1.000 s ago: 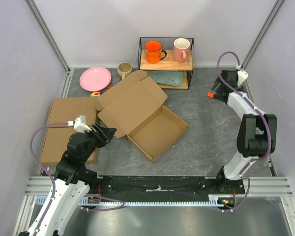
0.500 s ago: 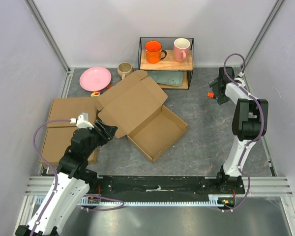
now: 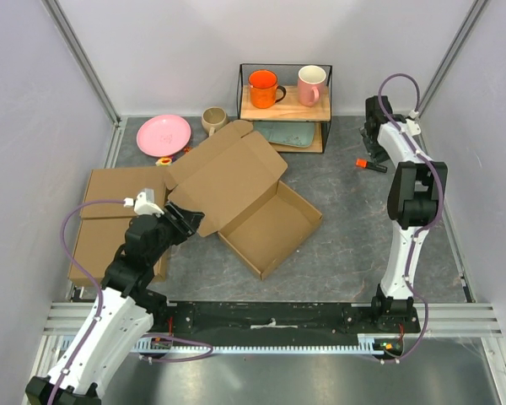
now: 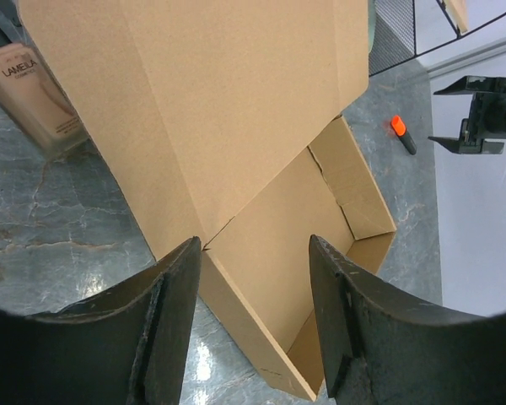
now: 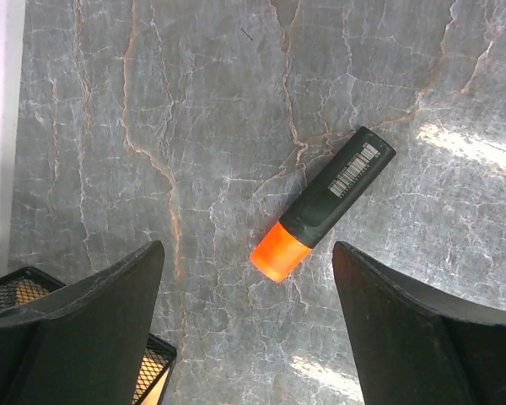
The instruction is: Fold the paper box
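Right jaws swung over marker (image 5: pixel 325 203), open; left jaws open, seemingly off paper box (image 3: pixel 234 182).

Matt brown cardboard paper box (image 3: pixel 232 181) on glossy grey marbled table (image 3: pixel 354 228).

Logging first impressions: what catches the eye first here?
A brown box sits open mid-table; the open left gripper points at it from the near left. At the far right, the open right gripper hangs over an orange-capped highlighter.
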`<state>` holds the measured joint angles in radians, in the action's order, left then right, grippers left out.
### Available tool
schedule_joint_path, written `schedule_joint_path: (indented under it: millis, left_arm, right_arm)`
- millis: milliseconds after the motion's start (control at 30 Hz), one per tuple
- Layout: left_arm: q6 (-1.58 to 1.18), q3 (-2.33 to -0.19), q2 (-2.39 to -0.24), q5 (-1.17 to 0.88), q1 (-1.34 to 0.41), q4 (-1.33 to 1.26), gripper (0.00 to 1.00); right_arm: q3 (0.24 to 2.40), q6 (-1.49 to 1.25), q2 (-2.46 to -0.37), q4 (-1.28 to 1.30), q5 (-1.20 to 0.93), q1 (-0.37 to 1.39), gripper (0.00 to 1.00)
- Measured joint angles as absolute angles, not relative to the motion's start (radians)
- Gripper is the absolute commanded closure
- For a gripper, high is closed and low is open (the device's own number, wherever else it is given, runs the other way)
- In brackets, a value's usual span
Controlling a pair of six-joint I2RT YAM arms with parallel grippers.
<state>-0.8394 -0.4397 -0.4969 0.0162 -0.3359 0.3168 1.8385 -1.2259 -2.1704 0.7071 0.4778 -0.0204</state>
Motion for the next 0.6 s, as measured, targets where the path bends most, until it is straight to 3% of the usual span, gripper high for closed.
schedule_joint_path:
  millis: [333, 600]
  left_arm:
    - [-0.841, -0.435, -0.494, -0.007, -0.336, 0.289, 0.39]
    - [-0.841, -0.427, -0.471, -0.019, -0.336, 0.279, 0.39]
  right_arm:
    - [1.881, -1.177, -2.191, 0.807, 0.548, 0.031, 0.08]
    - [1.906, -0.704, -2.19, 0.726, 0.643, 0.074, 0.03]
